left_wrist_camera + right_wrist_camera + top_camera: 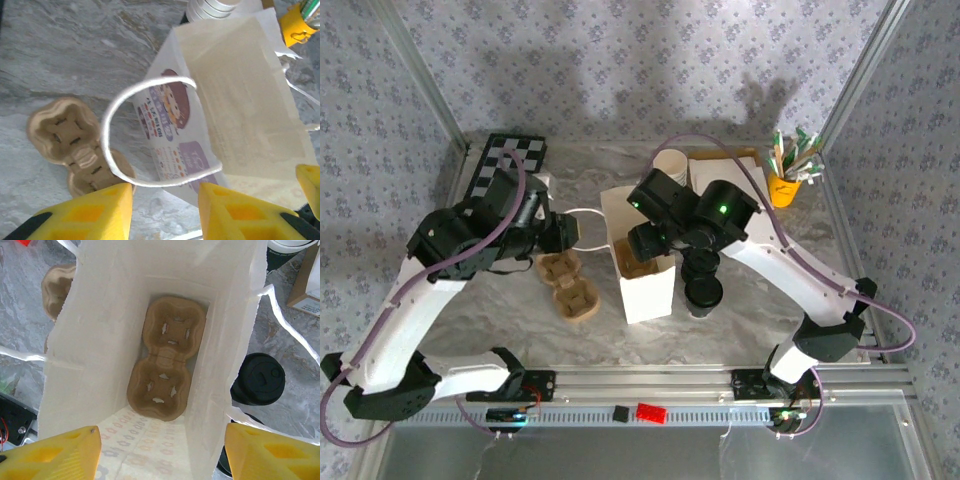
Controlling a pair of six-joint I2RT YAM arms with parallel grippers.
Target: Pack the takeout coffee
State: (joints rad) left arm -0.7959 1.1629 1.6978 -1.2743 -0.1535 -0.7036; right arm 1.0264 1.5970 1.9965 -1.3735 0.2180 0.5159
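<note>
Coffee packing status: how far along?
Done: a brown pulp two-cup carrier lies at the bottom of the open white paper bag. In hand: nothing; left gripper and right gripper are open. Remaining: the black-lidded dark paper cup stands outside the bag.

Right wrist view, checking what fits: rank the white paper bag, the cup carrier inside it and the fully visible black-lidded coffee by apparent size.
1. white paper bag
2. cup carrier, though it lies deep in the bag, far from the camera
3. takeout coffee, seen from above
</note>
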